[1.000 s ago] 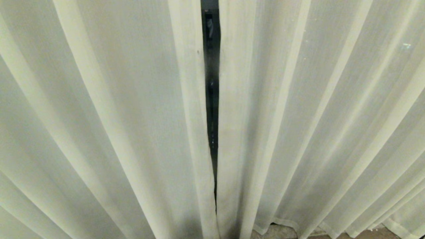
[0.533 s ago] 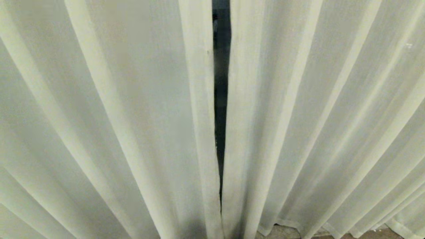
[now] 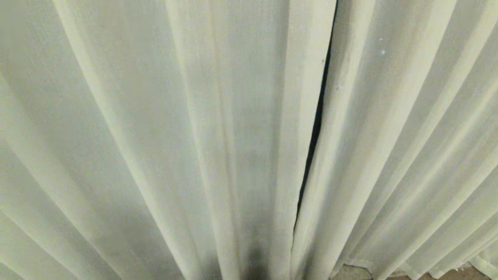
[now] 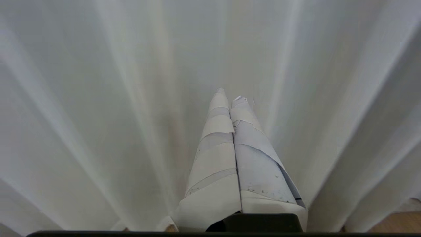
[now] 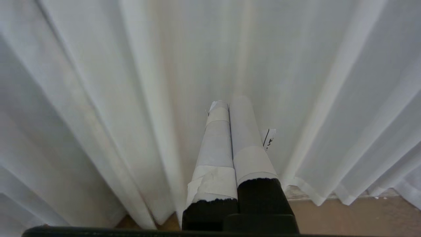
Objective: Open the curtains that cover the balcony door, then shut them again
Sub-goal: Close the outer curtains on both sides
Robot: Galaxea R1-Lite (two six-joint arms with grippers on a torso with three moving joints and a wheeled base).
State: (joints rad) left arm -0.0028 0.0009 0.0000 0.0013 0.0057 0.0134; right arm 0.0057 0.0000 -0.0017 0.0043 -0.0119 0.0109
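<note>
The curtains (image 3: 194,136) fill the head view, a dark slit (image 3: 317,116) right of centre. Only the wrist views show the left gripper (image 4: 229,98) and right gripper (image 5: 227,103), both pressed closed, holding nothing.

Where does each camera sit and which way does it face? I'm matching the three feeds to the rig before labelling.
Head view: on the robot's head, looking forward and down at the curtains, a dark slit between the panels, floor at the hems; no arm shows.
Left wrist view: behind the left gripper, facing pleated curtain; taped fingers pressed together.
Right wrist view: behind the right gripper, facing curtain hems and floor; fingers together.
All three share the curtains.
</note>
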